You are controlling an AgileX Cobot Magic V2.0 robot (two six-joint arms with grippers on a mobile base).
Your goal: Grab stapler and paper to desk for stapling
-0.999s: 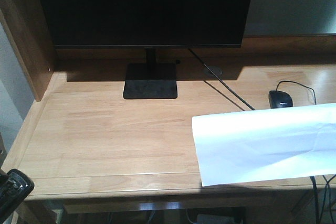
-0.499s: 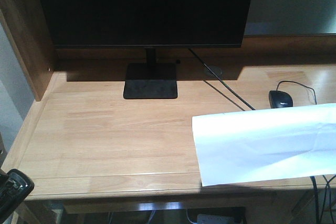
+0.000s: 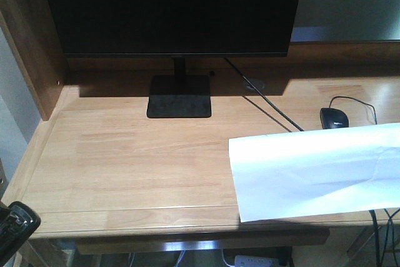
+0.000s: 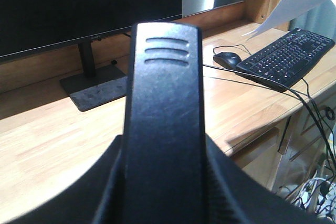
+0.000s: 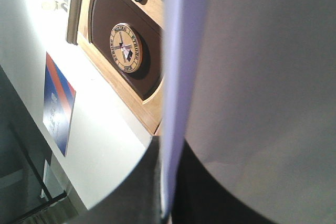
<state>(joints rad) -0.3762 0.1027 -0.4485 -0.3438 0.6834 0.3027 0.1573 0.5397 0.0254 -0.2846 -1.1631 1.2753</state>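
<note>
Pointing toward the monitor [image 4: 79,9], stapler [image 4: 165,108] lengthwise.

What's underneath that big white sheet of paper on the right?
From the front, the paper hides whatever is below it; only the mouse shows behind it. The left wrist camera shows a black keyboard on the desk beneath the raised sheet.
</note>
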